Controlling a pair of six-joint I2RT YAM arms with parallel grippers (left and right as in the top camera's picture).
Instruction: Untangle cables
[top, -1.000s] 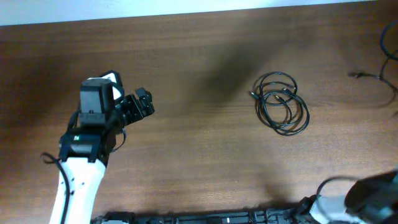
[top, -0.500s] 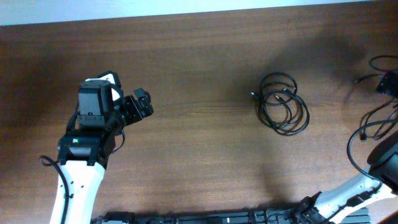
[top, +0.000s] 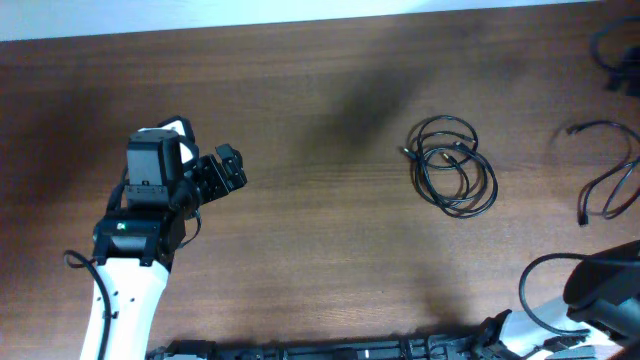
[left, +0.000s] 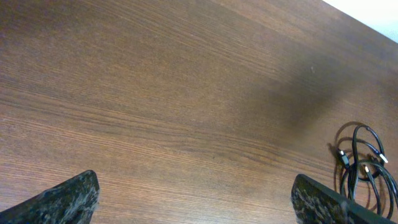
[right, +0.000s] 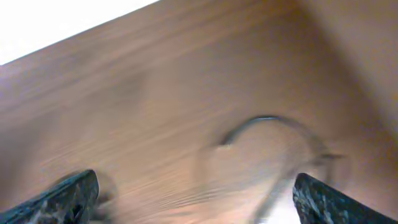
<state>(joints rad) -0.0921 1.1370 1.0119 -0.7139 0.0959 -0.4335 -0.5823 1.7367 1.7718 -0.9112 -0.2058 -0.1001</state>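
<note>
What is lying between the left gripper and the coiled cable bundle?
Nothing: only bare wooden table separates the left gripper from the cable bundle, per overhead view.

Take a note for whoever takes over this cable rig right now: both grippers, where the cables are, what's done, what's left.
Left gripper: open, empty, well left of the cables.
Right gripper: open, empty; its wrist view is blurred.
Cables: coiled bundle right of centre; one loose cable lies apart from it, near the right edge of the overhead view.
Done: one cable lies separate from the bundle.
Left: the bundle's loops overlap and need pulling apart.
</note>
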